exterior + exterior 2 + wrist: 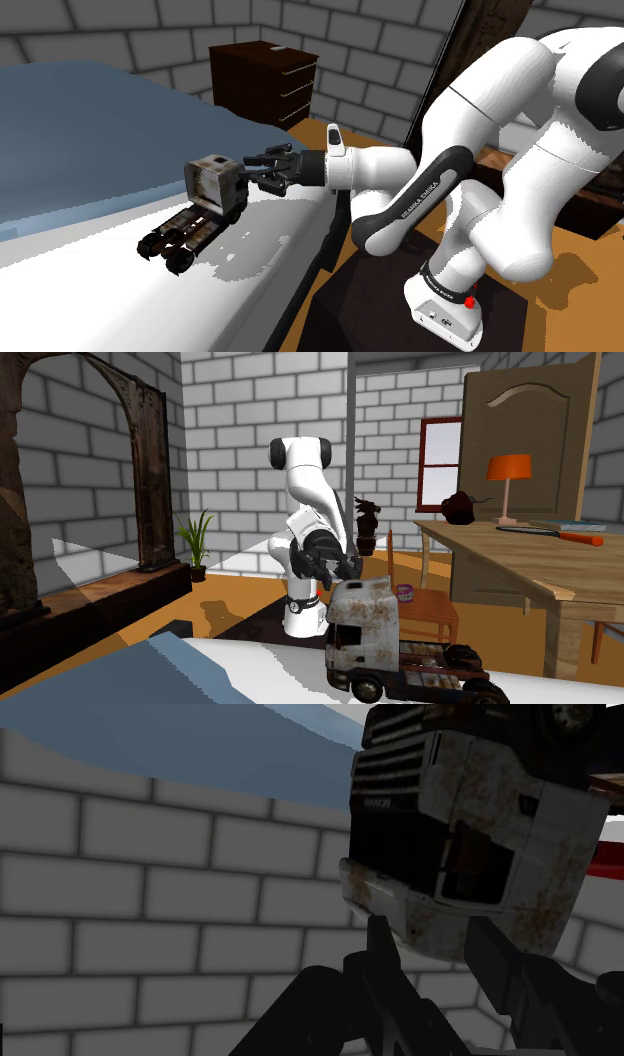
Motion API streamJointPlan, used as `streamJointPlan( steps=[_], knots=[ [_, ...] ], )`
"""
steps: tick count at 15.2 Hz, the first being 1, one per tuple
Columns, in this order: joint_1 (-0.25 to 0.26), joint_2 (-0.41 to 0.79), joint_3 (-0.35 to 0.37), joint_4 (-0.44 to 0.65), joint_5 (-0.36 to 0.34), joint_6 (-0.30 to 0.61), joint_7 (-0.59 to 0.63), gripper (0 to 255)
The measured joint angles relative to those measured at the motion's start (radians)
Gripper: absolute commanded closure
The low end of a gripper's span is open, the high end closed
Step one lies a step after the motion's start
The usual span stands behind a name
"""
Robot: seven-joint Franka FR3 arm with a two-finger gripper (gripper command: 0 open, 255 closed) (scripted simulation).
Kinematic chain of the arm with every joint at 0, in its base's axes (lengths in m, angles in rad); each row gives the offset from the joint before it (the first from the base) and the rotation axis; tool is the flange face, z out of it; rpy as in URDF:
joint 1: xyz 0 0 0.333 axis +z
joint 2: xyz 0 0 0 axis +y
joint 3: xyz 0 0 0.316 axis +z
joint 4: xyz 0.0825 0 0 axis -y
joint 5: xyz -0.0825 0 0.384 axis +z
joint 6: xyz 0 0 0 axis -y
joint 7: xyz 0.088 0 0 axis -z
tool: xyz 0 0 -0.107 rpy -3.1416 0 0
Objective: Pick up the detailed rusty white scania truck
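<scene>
The rusty white truck [200, 205] stands on the white bed [100, 300], cab nearest the arm, its dark chassis and wheels trailing toward the shoulder view's lower left. My gripper [250, 172] reaches in level from the right, right at the cab's upper side. In the second exterior view the gripper [340, 570] hovers just behind the cab roof of the truck [385, 642]. Seen from the wrist, the cab [470, 834] looms close; the gripper [435, 939] is open, fingertips [378, 939] at the cab's roof edge, not clasping it.
A blue blanket [80, 130] covers the bed's far part. A dark dresser [265, 80] stands by the brick wall. The black stand [400, 310] sits beside the bed edge. A wooden table [540, 567] with an orange lamp [510, 472] and a chair [425, 607] stands behind.
</scene>
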Motion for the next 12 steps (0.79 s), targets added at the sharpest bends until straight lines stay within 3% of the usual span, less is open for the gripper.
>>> streamJointPlan(
  steps=[6, 12],
  knots=[
    [0.000, -0.007, 0.000, -0.002, 0.000, -0.006, -0.001, 255],
    [0.000, -0.110, 0.017, 0.004, 0.026, -0.116, -0.027, 255]
  ],
)
